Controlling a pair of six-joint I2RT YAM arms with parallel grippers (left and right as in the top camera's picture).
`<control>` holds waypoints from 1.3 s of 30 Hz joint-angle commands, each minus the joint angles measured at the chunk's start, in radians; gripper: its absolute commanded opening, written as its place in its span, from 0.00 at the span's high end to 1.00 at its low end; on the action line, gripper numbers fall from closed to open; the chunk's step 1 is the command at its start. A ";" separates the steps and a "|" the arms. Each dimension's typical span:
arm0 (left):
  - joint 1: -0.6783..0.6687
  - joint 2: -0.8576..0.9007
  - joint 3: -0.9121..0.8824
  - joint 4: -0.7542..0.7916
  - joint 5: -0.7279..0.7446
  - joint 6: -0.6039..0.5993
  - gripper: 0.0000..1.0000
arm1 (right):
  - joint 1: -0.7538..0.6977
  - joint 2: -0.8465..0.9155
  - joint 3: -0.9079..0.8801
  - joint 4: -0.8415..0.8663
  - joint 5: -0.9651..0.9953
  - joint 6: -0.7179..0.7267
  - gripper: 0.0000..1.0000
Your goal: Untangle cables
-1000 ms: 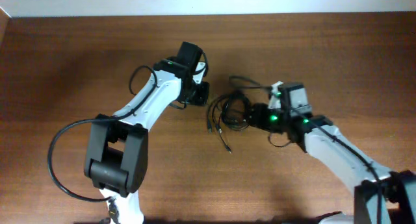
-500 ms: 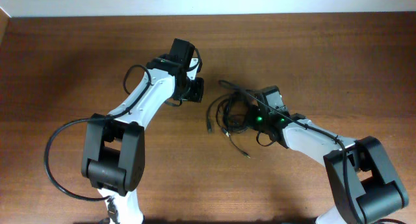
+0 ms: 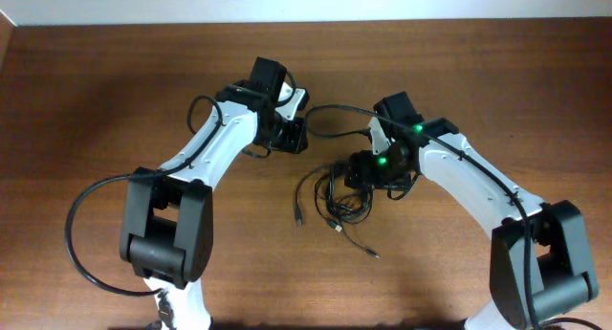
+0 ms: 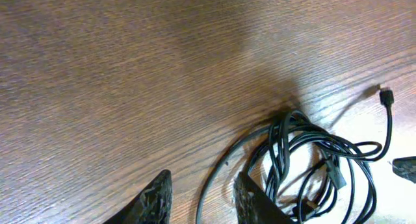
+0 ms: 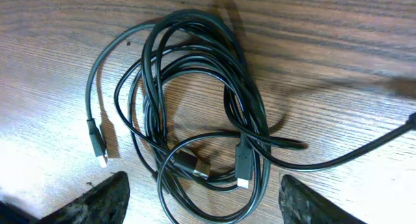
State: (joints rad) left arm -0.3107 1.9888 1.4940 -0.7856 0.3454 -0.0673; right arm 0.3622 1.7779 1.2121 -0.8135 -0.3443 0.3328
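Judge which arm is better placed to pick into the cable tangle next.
Right, probably. The right pincer hangs open directly above the cables, squarely over the loops. The left pincer stands off to the side of the tangle, with only one strand passing below its opening.

Left wrist view: the bottom edge cuts my left fingers [image 4: 156, 199] down to their tips. One strand of the cables [image 4: 312, 159] leaves the frame between them, but it lies on the table below them. A dark object [image 4: 405, 168] at the right edge is clipped and I cannot identify it.

Right wrist view: my right fingers [image 5: 97, 199] show only in the bottom corners. The lowest loop is clipped. One cord [image 5: 364, 152] exits at the right edge. A dark smear [image 5: 398, 86] is too blurred to name.

Overhead view: the left wrist housing [image 3: 271, 81] and the right wrist housing [image 3: 394, 108] hide my jaws.
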 commanded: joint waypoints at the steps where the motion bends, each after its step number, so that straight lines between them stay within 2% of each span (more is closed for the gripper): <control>1: 0.006 0.012 0.008 0.000 0.026 0.016 0.66 | 0.005 0.010 0.016 0.006 0.016 -0.015 0.26; 3: 0.006 0.012 0.008 0.001 0.025 0.016 0.68 | 0.005 0.016 0.009 0.029 0.015 -0.014 0.27; 6: 0.006 0.012 0.008 0.011 0.025 0.016 0.82 | 0.010 0.018 -0.018 0.093 0.016 -0.011 0.27; 8: 0.006 0.012 0.008 0.013 0.025 0.016 0.96 | 0.011 0.018 -0.045 0.156 0.016 -0.011 0.30; 9: 0.006 0.012 0.008 0.015 0.025 0.016 1.00 | 0.011 0.020 -0.058 0.180 0.016 -0.012 0.36; 11: 0.006 0.012 0.008 0.016 0.025 0.016 1.00 | 0.011 0.027 -0.087 0.226 0.016 -0.011 0.60; 13: 0.006 0.012 0.008 0.019 0.025 0.015 1.00 | 0.012 0.030 -0.110 0.266 0.009 -0.011 0.94; 14: 0.006 0.012 0.008 0.025 0.025 0.011 1.00 | 0.012 0.030 -0.114 0.280 0.000 -0.011 0.96; 19: 0.006 0.012 0.008 0.026 0.025 0.008 1.00 | 0.059 0.031 -0.114 0.325 0.001 -0.011 0.96; 21: 0.006 0.012 0.008 0.026 0.025 0.003 1.00 | 0.084 0.047 -0.114 0.340 0.035 0.061 0.96; 24: 0.008 0.012 0.008 0.021 -0.034 -0.049 1.00 | 0.099 0.101 -0.114 0.363 0.033 0.095 0.81; 26: 0.008 0.012 0.008 0.021 -0.042 -0.056 1.00 | 0.109 0.134 -0.114 0.393 0.010 0.095 0.79; 28: 0.008 0.012 0.008 0.021 -0.042 -0.056 1.00 | 0.124 0.161 -0.114 0.422 -0.004 0.094 0.72; 31: 0.008 0.012 0.008 0.022 -0.042 -0.056 1.00 | 0.125 0.162 -0.114 0.430 -0.009 0.095 0.70; 34: 0.008 0.012 0.008 0.022 -0.042 -0.056 1.00 | 0.093 0.147 -0.084 0.453 -0.202 0.094 0.70; 36: 0.008 0.012 0.008 0.022 -0.042 -0.056 1.00 | 0.073 0.147 -0.069 0.452 -0.229 0.094 0.69; 38: 0.008 0.012 0.008 0.022 -0.042 -0.056 0.98 | 0.074 0.147 -0.070 0.436 -0.220 0.094 0.62; 39: 0.008 0.012 0.008 0.022 -0.042 -0.056 0.97 | 0.080 0.147 -0.070 0.427 -0.220 0.094 0.61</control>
State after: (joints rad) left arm -0.3046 1.9888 1.4940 -0.7624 0.3061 -0.1154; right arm 0.4389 1.9194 1.1267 -0.3744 -0.5301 0.4240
